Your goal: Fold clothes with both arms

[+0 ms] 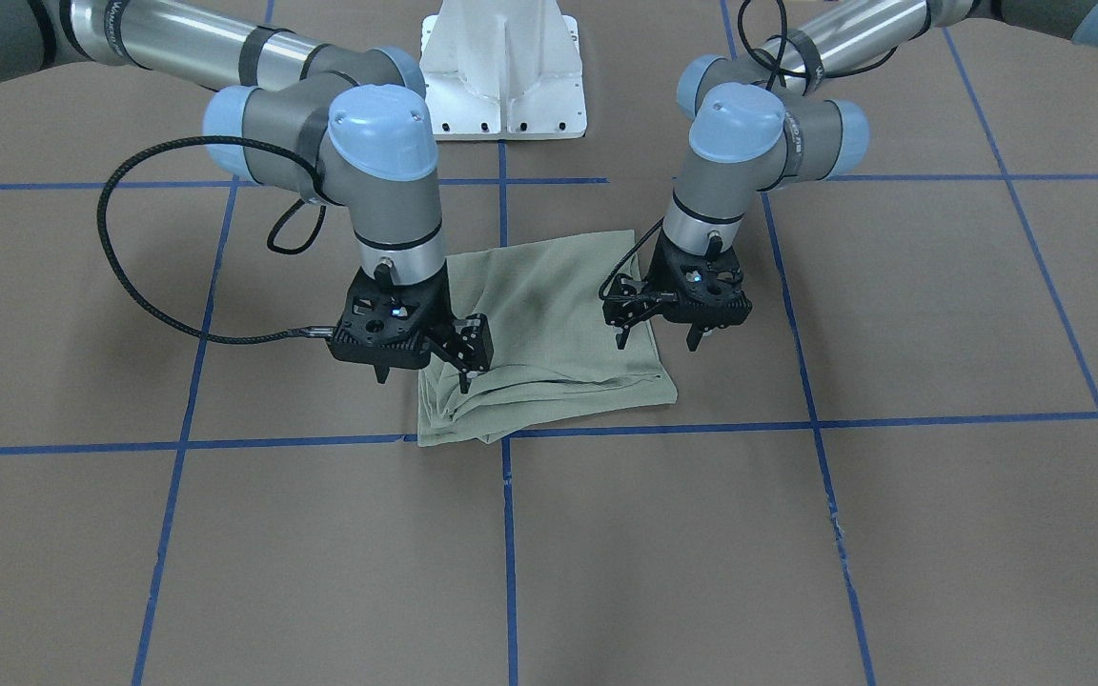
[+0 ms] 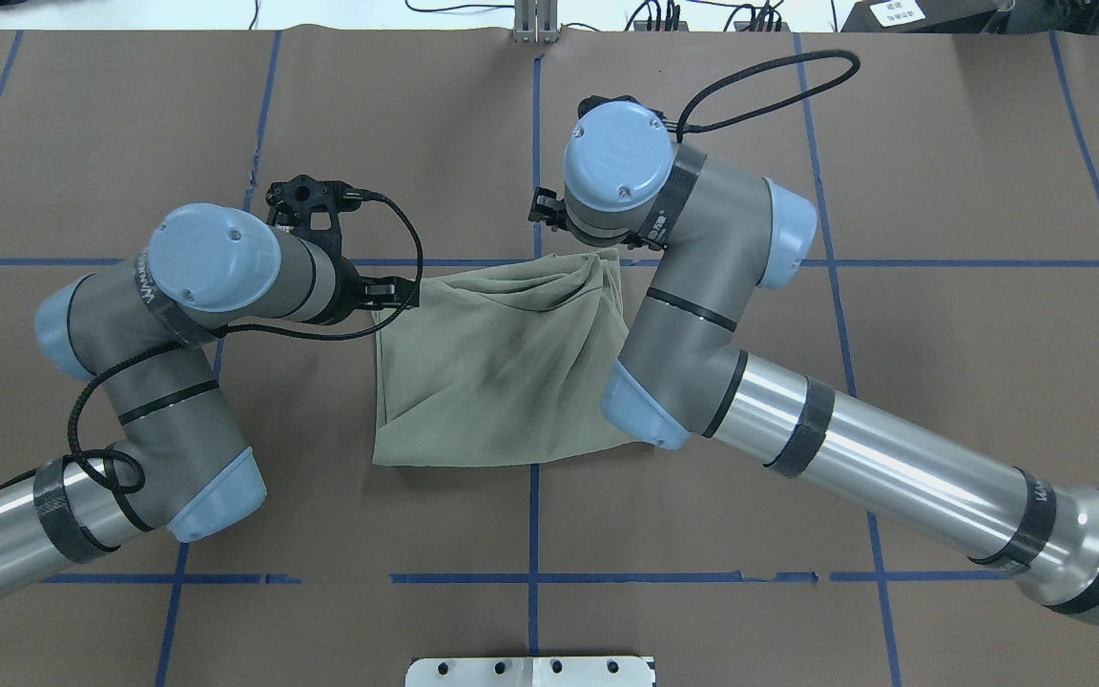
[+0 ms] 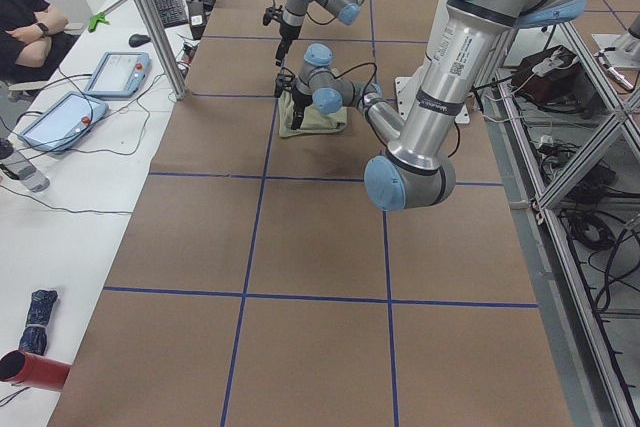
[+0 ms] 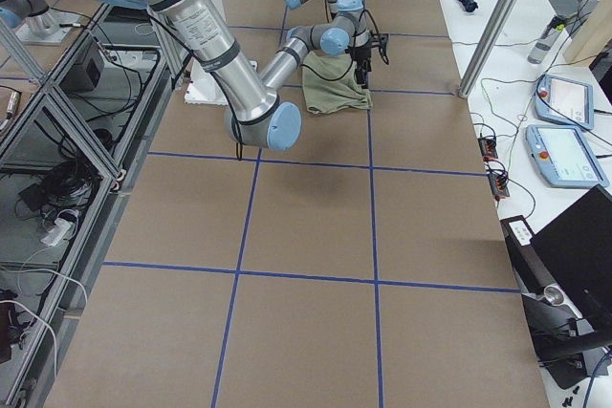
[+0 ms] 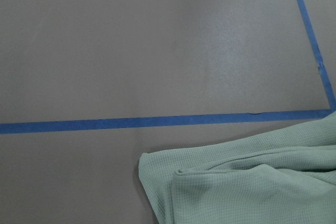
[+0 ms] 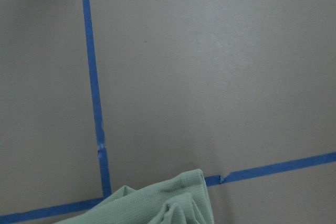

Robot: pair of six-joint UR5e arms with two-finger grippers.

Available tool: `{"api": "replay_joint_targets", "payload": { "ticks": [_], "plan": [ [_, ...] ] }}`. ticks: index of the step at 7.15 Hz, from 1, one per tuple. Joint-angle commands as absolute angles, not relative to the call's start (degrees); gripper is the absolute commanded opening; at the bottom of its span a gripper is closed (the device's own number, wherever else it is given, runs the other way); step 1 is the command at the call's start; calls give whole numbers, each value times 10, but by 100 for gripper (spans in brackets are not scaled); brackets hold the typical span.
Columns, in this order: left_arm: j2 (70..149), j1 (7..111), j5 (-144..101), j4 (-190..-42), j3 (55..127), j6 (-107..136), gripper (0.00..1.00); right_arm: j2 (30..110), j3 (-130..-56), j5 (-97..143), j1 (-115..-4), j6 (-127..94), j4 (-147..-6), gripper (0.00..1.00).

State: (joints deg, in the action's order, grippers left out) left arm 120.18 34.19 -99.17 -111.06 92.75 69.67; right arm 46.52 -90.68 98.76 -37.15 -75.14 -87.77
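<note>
The olive-green shirt lies folded into a rough square on the brown table, bunched into wrinkles along its far edge. Its tag and logo are hidden. My left gripper points down, open, over the shirt's edge on my left, fingers apart and holding nothing. My right gripper is open above the shirt's wrinkled far corner on my right; one fingertip is over the cloth, the other is off it. The left wrist view shows a shirt corner; the right wrist view shows another corner.
Blue tape lines mark a grid on the brown table cover. The white pedestal base stands at my side of the table. Benches with teach pendants and a seated person are beyond the far edge.
</note>
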Motion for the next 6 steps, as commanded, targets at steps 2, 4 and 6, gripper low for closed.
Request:
{"api": "replay_joint_targets", "payload": {
  "ticks": [2, 4, 6],
  "plan": [
    [1223, 341, -991, -1163, 876, 715, 2, 494, -958, 993, -375, -742, -901, 100],
    [1220, 343, -973, -1178, 869, 712, 0, 496, -958, 991, -374, -742, -901, 100],
    [1220, 360, -974, -1177, 872, 698, 0, 498, -958, 993, -374, -741, -901, 100]
  ]
}}
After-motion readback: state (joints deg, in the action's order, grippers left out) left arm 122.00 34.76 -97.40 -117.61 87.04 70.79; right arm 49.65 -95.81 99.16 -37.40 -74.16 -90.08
